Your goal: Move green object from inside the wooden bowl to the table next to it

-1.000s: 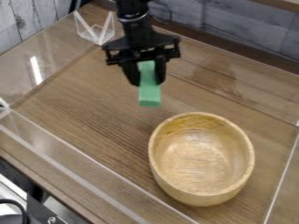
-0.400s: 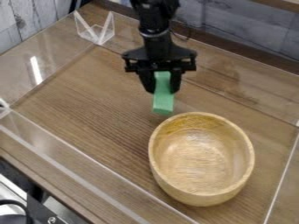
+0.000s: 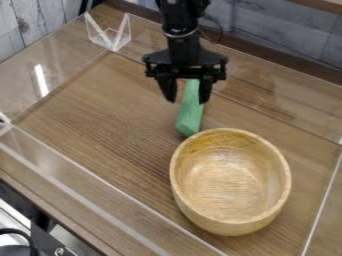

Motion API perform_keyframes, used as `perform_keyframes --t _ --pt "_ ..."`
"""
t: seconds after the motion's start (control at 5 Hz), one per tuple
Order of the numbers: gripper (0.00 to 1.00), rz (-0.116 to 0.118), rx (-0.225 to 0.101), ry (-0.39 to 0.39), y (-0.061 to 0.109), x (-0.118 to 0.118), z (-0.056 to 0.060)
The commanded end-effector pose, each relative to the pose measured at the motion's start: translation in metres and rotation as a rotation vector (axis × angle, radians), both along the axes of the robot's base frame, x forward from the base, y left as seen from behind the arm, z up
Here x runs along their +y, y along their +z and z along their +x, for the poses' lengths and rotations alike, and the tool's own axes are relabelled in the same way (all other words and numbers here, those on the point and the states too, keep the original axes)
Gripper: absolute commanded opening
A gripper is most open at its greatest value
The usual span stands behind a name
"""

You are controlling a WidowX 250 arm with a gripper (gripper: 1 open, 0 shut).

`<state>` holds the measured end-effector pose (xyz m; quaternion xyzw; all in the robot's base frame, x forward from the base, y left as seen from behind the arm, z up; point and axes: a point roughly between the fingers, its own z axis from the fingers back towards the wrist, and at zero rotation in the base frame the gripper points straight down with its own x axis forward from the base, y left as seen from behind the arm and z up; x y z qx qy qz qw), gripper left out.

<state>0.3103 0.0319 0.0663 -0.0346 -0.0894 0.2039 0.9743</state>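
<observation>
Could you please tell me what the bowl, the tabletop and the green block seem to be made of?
The bowl looks like light wood, smooth with a slight sheen, judging by its tan color. The tabletop appears to be brown wood or a wood-look laminate, given its grain streaks. The green block is evenly colored and fairly matte, perhaps plastic or foam; I can't tell which.

- In front of you lies a brown wood-grain surface (image 3: 80, 125), its darker streaks running lengthwise.
- You can see clear panels edging it, one corner showing as a transparent piece (image 3: 108, 33) at the far side.
- At your upper left, pale vertically grooved paneling (image 3: 40, 20) stands beyond the edge.
- At your lower left, dark cables (image 3: 19, 238) sit beside the surface.
- You get a bright streak of reflected light (image 3: 42, 80) on the left.
</observation>
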Motion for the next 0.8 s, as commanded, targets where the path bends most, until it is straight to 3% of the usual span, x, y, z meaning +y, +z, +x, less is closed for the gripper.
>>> perform_keyframes --t 0.0,0.4,0.6 --pt "1.0 0.014 -0.078 0.0 0.024 0.007 -0.002" --pt "1.0 0.013 -0.122 0.065 0.064 0.031 0.033" --pt "1.0 0.012 -0.114 0.003 0.062 0.028 0.029"
